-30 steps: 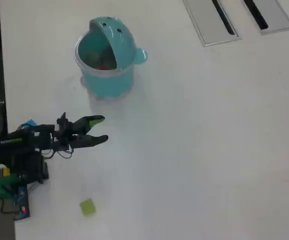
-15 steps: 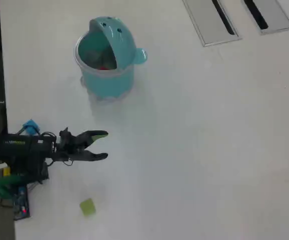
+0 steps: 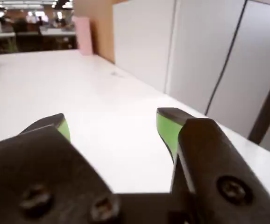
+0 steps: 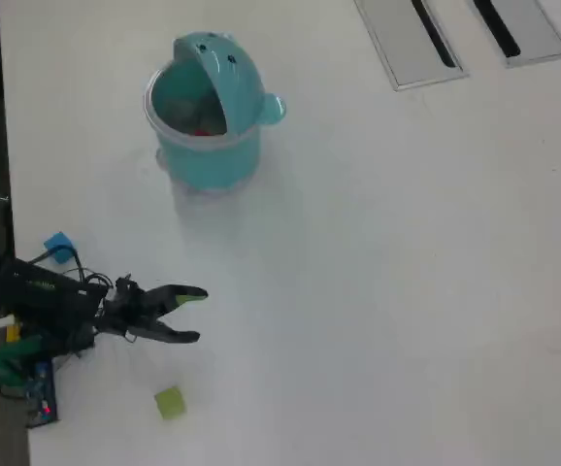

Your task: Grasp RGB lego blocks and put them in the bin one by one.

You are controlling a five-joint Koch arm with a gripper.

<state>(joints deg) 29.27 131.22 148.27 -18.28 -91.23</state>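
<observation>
A: Tool [image 4: 195, 315] status?

B: Overhead view: it sits at the 8 o'clock part of the table [image 4: 407, 272], jaws pointing toward 3 o'clock. Jaws spread apart, green-tipped upper one and dark lower one with bare table between them. Nothing held. Wrist view agrees: tool [image 3: 111, 123] shows two green-faced fingers with a clear gap and white table, pale panels and a pink box beyond.

A: Yellow-green block [image 4: 170, 401]?

B: Lying flat on the table, at about 6 o'clock from the tool, near it but apart, not touching.

A: Bin [image 4: 206, 155]?

B: Teal, upright, toward 11 o'clock of the table in the overhead view, well apart from the tool, roughly at its 12 o'clock. Domed lid tipped back, dot eyes visible, small knob on its 3 o'clock side. Mouth open; a red bit [image 4: 201, 131] shows inside. Other contents too dim to tell.

A: Anything else?

B: Two grey slotted panels [image 4: 412, 41] at the table's 1 o'clock edge. A small blue block [image 4: 57, 243] on the table beside the arm.
</observation>
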